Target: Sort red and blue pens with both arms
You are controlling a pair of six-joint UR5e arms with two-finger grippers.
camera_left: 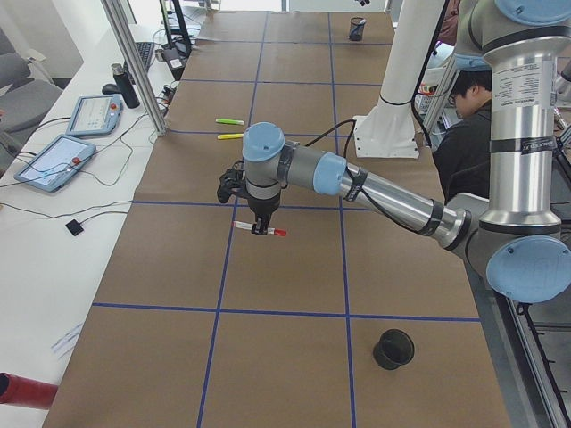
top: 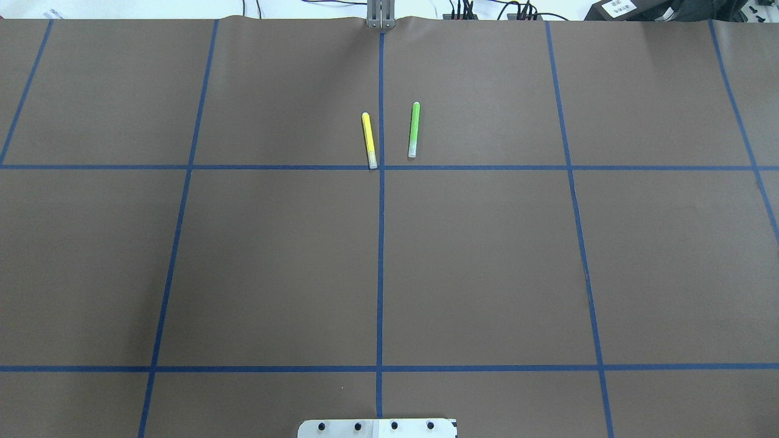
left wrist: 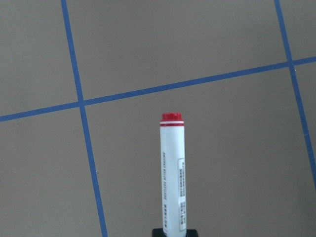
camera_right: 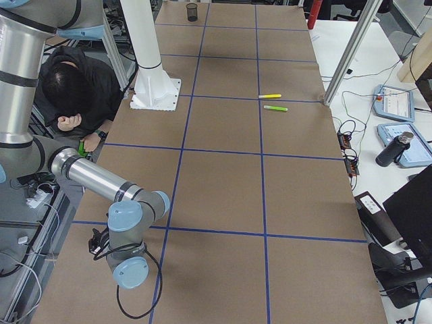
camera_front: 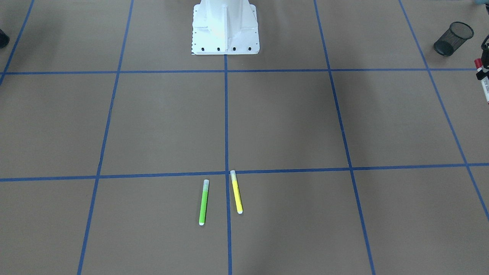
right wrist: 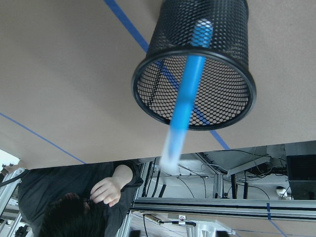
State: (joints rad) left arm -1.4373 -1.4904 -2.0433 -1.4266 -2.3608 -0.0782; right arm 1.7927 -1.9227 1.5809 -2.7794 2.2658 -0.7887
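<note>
The red pen [left wrist: 173, 173], white-barrelled with a red end, juts forward from my left gripper [left wrist: 174, 232], which is shut on it. Seen from the left, the gripper [camera_left: 260, 227] holds the pen [camera_left: 277, 232] level above the brown table. It also shows at the front view's right edge [camera_front: 482, 70]. A black mesh cup [camera_left: 393, 349] stands apart from it. In the right wrist view the blue pen [right wrist: 190, 84] slants into another black mesh cup [right wrist: 170, 29], its clear end blurred. The right fingertips show at the bottom edge there. My right gripper [camera_right: 100, 244] is mostly hidden behind its wrist; it is opening.
A green marker [top: 414, 129] and a yellow marker [top: 369, 140] lie side by side near the table's far edge by the centre line. The white robot base [camera_front: 225, 28] stands mid-table. A person [camera_right: 74, 88] sits behind the base. Tablets and cables lie on the side bench [camera_left: 53, 160].
</note>
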